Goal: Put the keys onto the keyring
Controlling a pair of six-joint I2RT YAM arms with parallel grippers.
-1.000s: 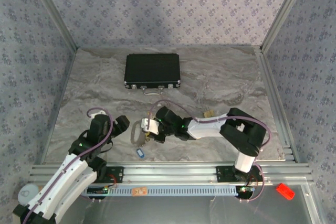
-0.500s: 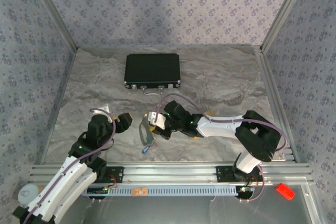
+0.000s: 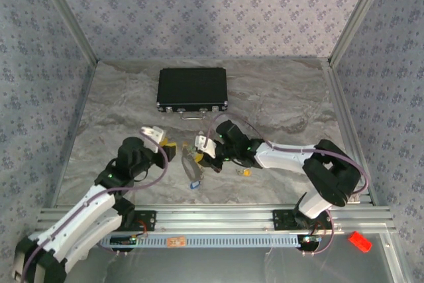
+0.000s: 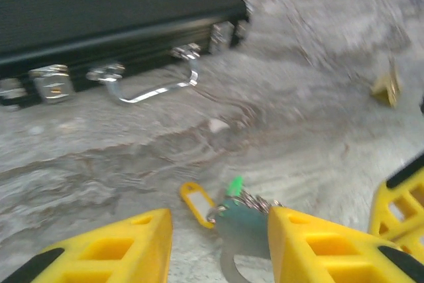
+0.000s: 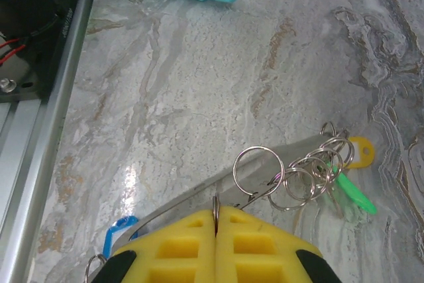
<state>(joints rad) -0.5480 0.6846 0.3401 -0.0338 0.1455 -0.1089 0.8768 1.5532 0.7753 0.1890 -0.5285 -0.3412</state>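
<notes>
Your left arm lies low and extended, left gripper point(image 3: 169, 150) partly open, fingers a little way from the keyring point(image 3: 190, 167) hanging in the air point(image 3: 278, 97). Your right arm stretches leftward, right gripper point(image 5: 216, 215) pinched tight on one ring; a key point(image 3: 246, 172) sits beside its wrist.

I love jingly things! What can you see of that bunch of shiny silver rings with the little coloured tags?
The bunch of thin silvery metal rings is many small wire-like loops linked in a chain. Three little tags hang on it: a yellow tag, a green tag and a blue tag. The right gripper is shut on one ring; the rest hangs above the grey marbled table. The left gripper stands open to the left of it, with a gap between.
</notes>
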